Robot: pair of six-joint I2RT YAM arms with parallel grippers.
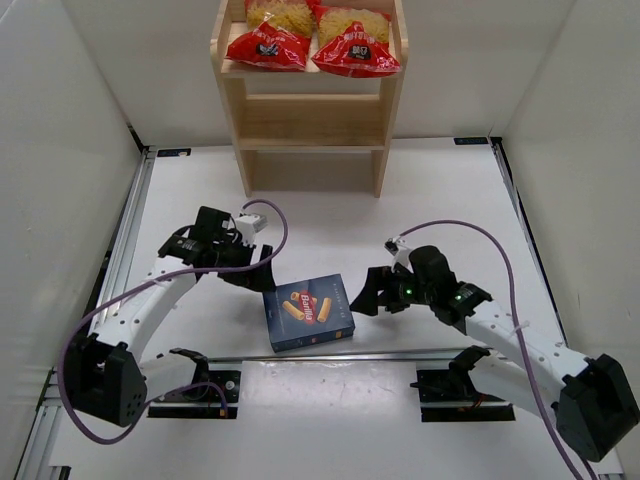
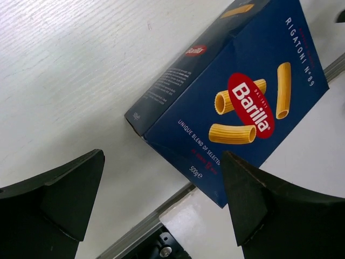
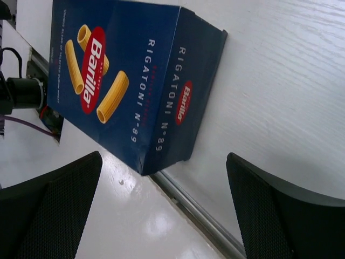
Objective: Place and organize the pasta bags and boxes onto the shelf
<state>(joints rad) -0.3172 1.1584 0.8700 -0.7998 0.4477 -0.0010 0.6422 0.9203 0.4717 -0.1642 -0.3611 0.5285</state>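
Note:
The dark blue pasta box (image 1: pixel 310 312) lies flat on the white table between both arms, its near edge at the metal rail. It also shows in the left wrist view (image 2: pixel 237 102) and in the right wrist view (image 3: pixel 124 81). My left gripper (image 1: pixel 258 277) is open, just left of the box, holding nothing. My right gripper (image 1: pixel 370 296) is open, just right of the box, holding nothing. Two red bags (image 1: pixel 268 42) (image 1: pixel 355 48) lie side by side on the top board of the wooden shelf (image 1: pixel 312 120) at the far end.
A metal rail (image 1: pixel 330 356) runs across the table near the arm bases. White walls enclose the table left, right and behind. The shelf's lower boards (image 1: pixel 310 146) hold nothing visible.

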